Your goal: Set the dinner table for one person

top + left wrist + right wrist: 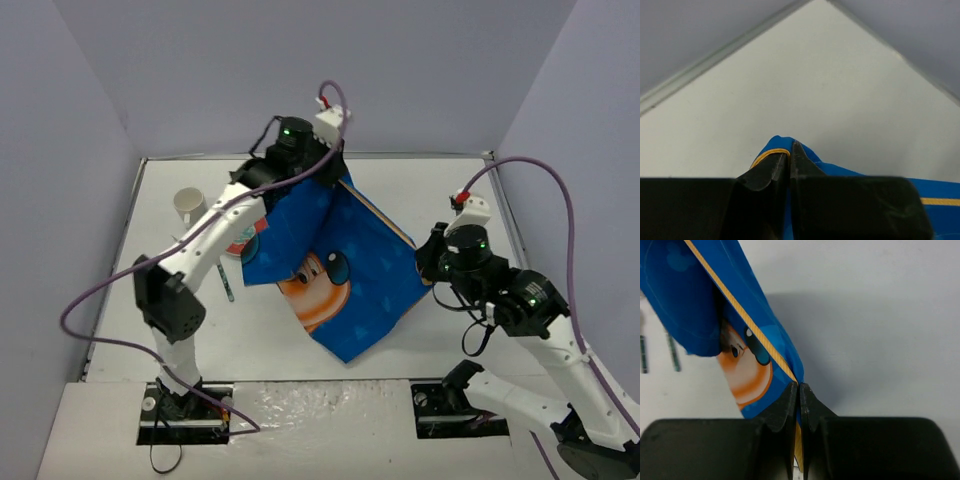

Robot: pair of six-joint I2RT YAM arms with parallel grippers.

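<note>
1. Left gripper (790,146): my fingers are pressed together on a bunched corner of the blue placemat (350,285). The mat's yellow border strip crosses the tip of one finger.

2. Right gripper (798,386): my fingers are pressed together here as well. They pinch another edge of the same placemat, right at its yellow border strip.

3. Placemat: it hangs between my two grips, creased down the middle rather than flat. The cartoon-mouse print faces up toward the overhead camera. My left grip holds the corner nearest the back wall and my right grip holds the right-hand corner. The lowest corner points toward my bases. Whether it touches the surface cannot be determined.

4. Dinner table (450,190): the white top with its thin metal rim lies beneath the mat, enclosed by lavender walls (300,70).

5. Other items:
   - A white mug (190,205) stands upright near the far left corner, apart from the mat.
   - A slim utensil (228,280) lies on the table just left of the mat, beside my left forearm.
   - A round red-and-white item (240,244) is mostly hidden under that arm, so its type cannot be determined.
</note>
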